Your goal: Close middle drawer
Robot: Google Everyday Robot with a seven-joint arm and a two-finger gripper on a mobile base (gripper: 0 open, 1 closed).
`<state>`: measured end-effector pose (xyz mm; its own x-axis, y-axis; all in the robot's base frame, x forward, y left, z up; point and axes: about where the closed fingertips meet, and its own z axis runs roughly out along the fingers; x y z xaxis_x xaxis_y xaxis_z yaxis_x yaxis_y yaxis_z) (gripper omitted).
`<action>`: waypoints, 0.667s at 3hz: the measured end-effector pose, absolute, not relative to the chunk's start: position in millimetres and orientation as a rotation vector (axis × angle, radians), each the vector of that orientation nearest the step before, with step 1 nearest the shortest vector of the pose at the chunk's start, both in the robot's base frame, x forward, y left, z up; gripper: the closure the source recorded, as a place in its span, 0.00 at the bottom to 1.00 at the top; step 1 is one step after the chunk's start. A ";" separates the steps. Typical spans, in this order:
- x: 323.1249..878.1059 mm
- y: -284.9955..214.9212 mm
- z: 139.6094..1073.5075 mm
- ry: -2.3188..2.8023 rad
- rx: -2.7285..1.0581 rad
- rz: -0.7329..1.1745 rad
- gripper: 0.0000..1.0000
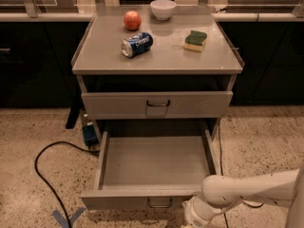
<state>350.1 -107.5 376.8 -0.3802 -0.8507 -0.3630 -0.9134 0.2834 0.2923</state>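
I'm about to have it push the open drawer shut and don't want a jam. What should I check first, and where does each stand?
1. Middle drawer pulled out, front facing the robot: ok.
2. Drawer interior empty, nothing sticking up: ok.
3. Hand low at the drawer front, just right of the handle: ok.
4. Hand in contact with the front panel: cannot tell.
5. Black cable on the floor, left of the drawer, out of its path: ok.
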 end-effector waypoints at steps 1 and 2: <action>380.9 -119.7 384.6 2.416 -1.608 0.606 0.00; 420.5 -125.2 400.3 2.416 -1.585 0.506 0.00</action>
<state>420.5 -125.2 400.3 -0.4009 -0.8445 -0.3550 -0.9160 0.3636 0.1695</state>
